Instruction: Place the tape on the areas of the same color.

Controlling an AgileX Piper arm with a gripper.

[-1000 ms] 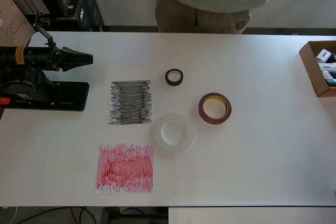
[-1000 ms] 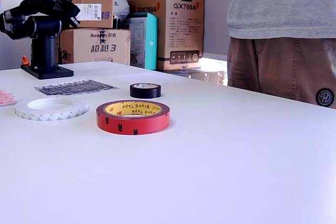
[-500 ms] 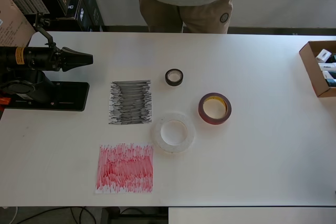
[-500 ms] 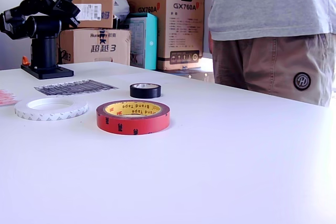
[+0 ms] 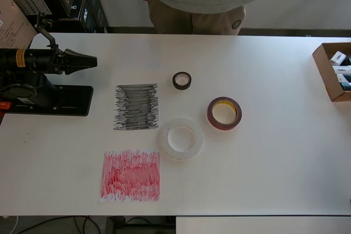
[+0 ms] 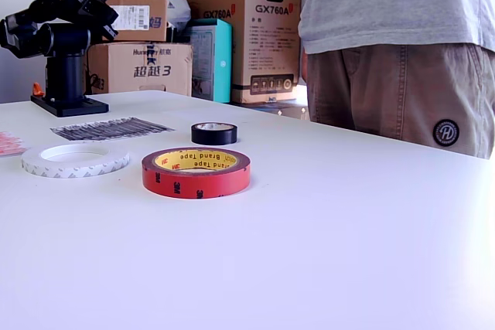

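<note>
Overhead view of a white table (image 5: 274,152): the arm (image 5: 33,61) is folded over its black base (image 5: 52,101) at 9 o'clock of the table, its fingers (image 5: 88,61) pressed together to a point, grasping nothing, and held above the surface well apart from every roll; the black scribbled patch (image 5: 136,107) lies near the centre, with the red scribbled patch (image 5: 130,175) at its 6 o'clock, the two apart; the small black tape roll (image 5: 182,80) lies flat at 2 o'clock of the black patch, off it; the translucent white tape roll (image 5: 181,138) lies flat just beside that patch's lower right corner, whether it touches the edge cannot be told; the dark-red tape roll (image 5: 224,113) with yellowish core lies at 2 o'clock of the white roll, near but apart; a cardboard box (image 5: 333,71) sits at the table's 3 o'clock edge; a person (image 5: 197,1) in grey shirt and khaki trousers stands at 12 o'clock.
</note>
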